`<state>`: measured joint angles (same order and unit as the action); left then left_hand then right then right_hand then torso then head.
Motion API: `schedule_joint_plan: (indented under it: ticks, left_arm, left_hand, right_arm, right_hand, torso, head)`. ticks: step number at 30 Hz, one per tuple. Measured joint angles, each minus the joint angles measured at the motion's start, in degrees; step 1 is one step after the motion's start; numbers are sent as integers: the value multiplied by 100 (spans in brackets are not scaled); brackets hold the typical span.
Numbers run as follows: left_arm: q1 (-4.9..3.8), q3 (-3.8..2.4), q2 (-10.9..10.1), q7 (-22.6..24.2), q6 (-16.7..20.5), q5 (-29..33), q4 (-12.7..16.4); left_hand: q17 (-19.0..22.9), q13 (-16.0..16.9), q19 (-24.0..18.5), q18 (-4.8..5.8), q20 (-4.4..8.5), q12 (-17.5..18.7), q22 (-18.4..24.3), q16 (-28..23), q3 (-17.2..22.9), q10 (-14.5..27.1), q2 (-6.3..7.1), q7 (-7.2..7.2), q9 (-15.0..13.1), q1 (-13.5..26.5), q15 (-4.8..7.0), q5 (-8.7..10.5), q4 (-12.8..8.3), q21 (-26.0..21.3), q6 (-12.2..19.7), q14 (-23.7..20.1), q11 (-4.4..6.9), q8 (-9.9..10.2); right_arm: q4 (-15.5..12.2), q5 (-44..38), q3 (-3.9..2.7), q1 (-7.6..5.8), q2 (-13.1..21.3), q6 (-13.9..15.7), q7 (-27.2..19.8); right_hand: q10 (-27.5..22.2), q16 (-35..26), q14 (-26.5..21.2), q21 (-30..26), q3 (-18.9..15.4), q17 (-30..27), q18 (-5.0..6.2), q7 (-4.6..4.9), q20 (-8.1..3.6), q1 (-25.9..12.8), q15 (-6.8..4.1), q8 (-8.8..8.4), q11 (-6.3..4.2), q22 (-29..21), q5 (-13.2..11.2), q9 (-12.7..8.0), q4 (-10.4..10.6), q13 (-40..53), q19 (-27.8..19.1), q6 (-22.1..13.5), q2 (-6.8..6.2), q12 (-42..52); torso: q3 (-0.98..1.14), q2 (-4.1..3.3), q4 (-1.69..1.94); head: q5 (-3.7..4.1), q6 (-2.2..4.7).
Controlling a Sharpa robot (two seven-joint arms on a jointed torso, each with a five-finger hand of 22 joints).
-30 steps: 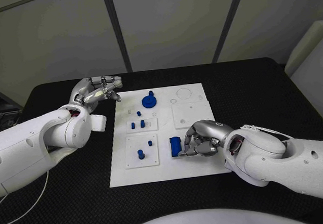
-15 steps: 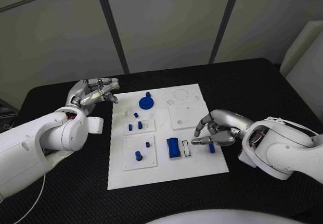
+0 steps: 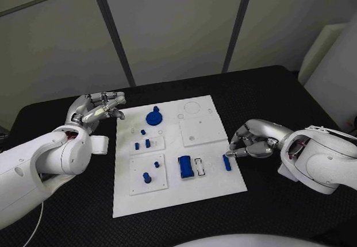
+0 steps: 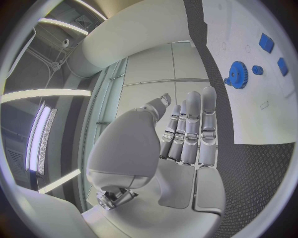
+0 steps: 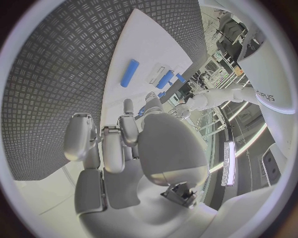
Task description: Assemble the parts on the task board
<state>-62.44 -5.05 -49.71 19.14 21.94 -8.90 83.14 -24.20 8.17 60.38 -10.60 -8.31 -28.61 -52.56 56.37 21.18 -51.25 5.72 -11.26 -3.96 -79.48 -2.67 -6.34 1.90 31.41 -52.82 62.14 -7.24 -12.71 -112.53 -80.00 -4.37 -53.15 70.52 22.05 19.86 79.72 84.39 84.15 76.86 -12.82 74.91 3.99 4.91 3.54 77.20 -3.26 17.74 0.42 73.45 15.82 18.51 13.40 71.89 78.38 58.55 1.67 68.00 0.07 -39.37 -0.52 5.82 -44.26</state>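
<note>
Head view: even, moderate overhead light, sharp focus; the white task board (image 3: pixel 175 158) reads bright against the dark table (image 3: pixel 268 93), with soft, short shadows. Wrist views: strong fisheye bending of straight edges and a dark surround. Ceiling light strips (image 4: pixel 43 134) glare in the left wrist view.

The board (image 3: pixel 178 195) is white and lies on a black counter (image 3: pixel 268 93) whose surface carries a fine raised tread pattern. The parts on the board are blue: a gear (image 3: pixel 153 115), a larger block (image 3: pixel 185 167), a slim bar (image 3: pixel 226 162) and small pegs (image 3: pixel 147 176). Both arms are white; the left robot hand (image 3: pixel 98 107) and the right robot hand (image 3: pixel 255 140) are silver with dark seams.
</note>
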Motion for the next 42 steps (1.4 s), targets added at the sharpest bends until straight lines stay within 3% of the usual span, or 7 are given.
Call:
schedule_joint_plan:
  ticks: [6,15,22,39,42]
  left_arm:
    - [4,0,10,0,-4,0,-10]
    - [13,1,11,0,-7,0,-6]
    - [16,1,5,0,-8,0,-3]
    - [19,1,4,0,-22,0,-1]
    - [19,1,-2,0,-25,0,0]
  left_hand:
    - [0,0,0,0,0,0,0,0,0,0,0,0,0,0,0,0,0,0,0,0,0,0]
    - [0,0,0,0,0,0,-1,0,0,0,0,0,0,0,0,0,0,0,0,0,0,0]
    - [4,0,0,0,0,0,-1,0,0,-5,0,0,0,0,0,0,0,0,0,0,-4,0]
    - [4,0,0,0,0,0,-1,0,0,-5,0,0,0,0,0,0,0,0,0,0,-5,0]
    - [4,0,0,0,0,0,-2,0,0,-5,0,0,0,0,0,0,0,0,0,0,-5,0]
  right_arm:
    - [0,-224,2,40,-11,-289,273]
    - [61,-531,8,103,-154,-551,518]
    - [134,-706,12,171,-309,-621,613]
    - [323,-1064,-6,188,-683,-602,729]
    - [345,-1162,-9,191,-747,-614,741]
  right_hand:
    - [-31,-41,0,-54,-114,0,0,-44,-38,-107,-1,0,-32,-62,15,32,67,-133,-37,117,-106,-63]
    - [-30,-41,0,-54,-129,0,0,-64,-38,-105,-1,22,-32,-62,15,41,82,-122,-37,137,-105,-64]
    - [-30,-41,0,-54,-129,-1,1,-64,-38,-105,-1,22,-32,-61,15,46,82,-122,-37,137,-105,-63]
    - [-30,-56,0,-79,-144,-1,1,-73,-59,-104,-1,74,-32,-81,46,75,97,-113,-58,165,-106,-63]
    - [-30,-67,0,-89,-157,-1,1,-74,-59,25,-1,75,-32,-95,46,79,41,-114,-58,170,-187,-89]
  torso:
    - [10,-1,-13]
    - [6,-6,-8]
    - [2,-7,-5]
    - [0,-8,-1]
    - [0,-8,-1]
  head:
    - [27,-3]
    - [31,-31]
    - [14,-53]
    - [-32,-96]
    - [-41,-109]
